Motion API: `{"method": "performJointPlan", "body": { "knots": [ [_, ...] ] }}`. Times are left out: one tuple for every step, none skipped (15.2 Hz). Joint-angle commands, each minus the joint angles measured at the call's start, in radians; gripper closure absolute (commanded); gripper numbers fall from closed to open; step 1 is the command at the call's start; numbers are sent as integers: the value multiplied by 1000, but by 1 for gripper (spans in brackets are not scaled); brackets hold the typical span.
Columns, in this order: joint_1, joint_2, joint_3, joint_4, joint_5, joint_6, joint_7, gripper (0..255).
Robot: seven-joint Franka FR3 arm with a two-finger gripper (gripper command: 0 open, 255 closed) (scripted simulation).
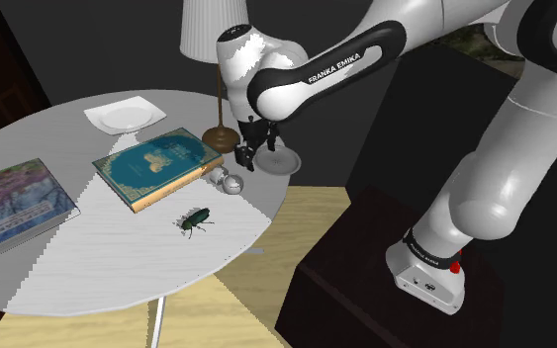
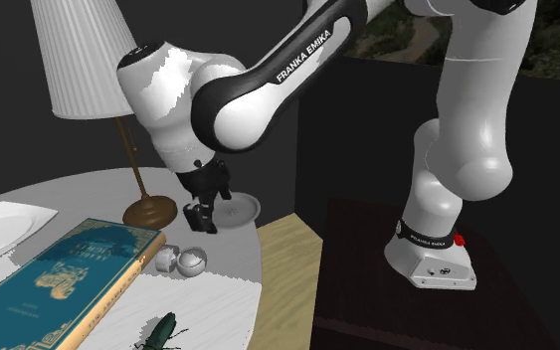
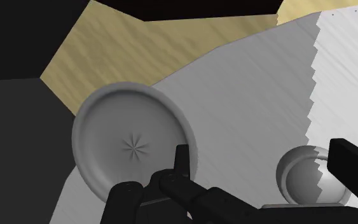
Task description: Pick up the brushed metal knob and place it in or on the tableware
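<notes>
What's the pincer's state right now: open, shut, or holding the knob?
Pincer: open, holding nothing. The metal knob sits on the table, unclasped.

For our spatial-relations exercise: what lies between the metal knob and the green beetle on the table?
Nothing: bare tabletop separates the knob and the beetle, seen in the shoulder view.

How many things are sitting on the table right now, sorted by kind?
Lamp: 1
Books: 2, teal book and floral book
Dishes: 2, white plate and grey saucer
Knob: 1
Beetle: 1
Total: 7
</notes>
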Motion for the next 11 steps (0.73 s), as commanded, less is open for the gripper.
{"method": "performJointPlan", "body": {
  "knots": [
    [19,85,7,68,-38,10,39,0],
    [28,124,8,102,-56,12,54,0],
    [39,163,8,137,-74,13,68,0],
    [50,202,7,174,-92,13,82,0],
    [62,241,5,212,-109,11,94,0],
    [76,281,2,251,-125,9,104,0],
    [89,320,-1,292,-141,5,114,0],
    [103,360,-5,335,-155,0,122,0],
    [104,362,-6,337,-156,0,123,0],
    [104,366,-8,330,-159,12,125,0],
    [103,370,-10,323,-162,23,127,0]
  ]
}}
